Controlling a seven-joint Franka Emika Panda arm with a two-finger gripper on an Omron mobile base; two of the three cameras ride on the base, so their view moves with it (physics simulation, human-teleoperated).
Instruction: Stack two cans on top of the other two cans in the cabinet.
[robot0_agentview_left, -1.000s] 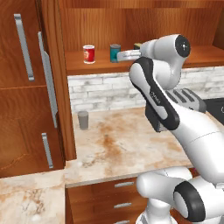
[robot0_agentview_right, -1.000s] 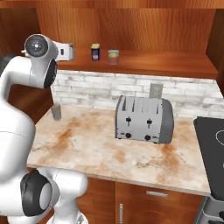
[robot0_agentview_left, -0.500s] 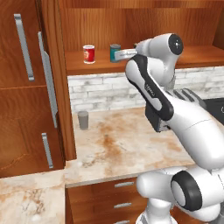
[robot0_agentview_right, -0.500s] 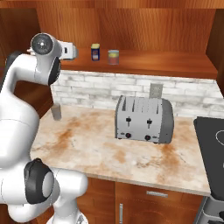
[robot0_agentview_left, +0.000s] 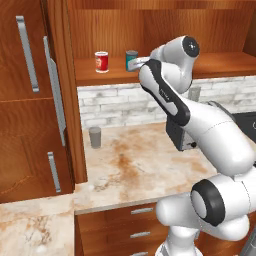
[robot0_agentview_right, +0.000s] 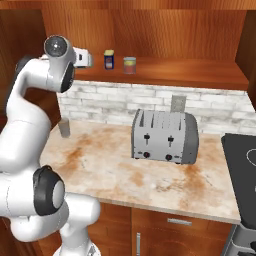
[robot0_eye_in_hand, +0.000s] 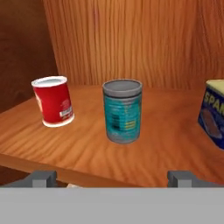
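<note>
From behind the arm on its left, one base camera looks forward and down over the marble counter (robot0_agentview_left: 135, 165) toward the cabinet (robot0_agentview_left: 165, 30), taking in the tall wooden doors (robot0_agentview_left: 30, 95) at the left. The other rides behind on the right, seeing the same counter and shelf plus the toaster (robot0_agentview_right: 162, 136). Both catch the grey cup (robot0_agentview_left: 95, 137). The hand camera sits close at shelf height, facing the panel back, with the teal can (robot0_eye_in_hand: 122, 110) just ahead.
</note>
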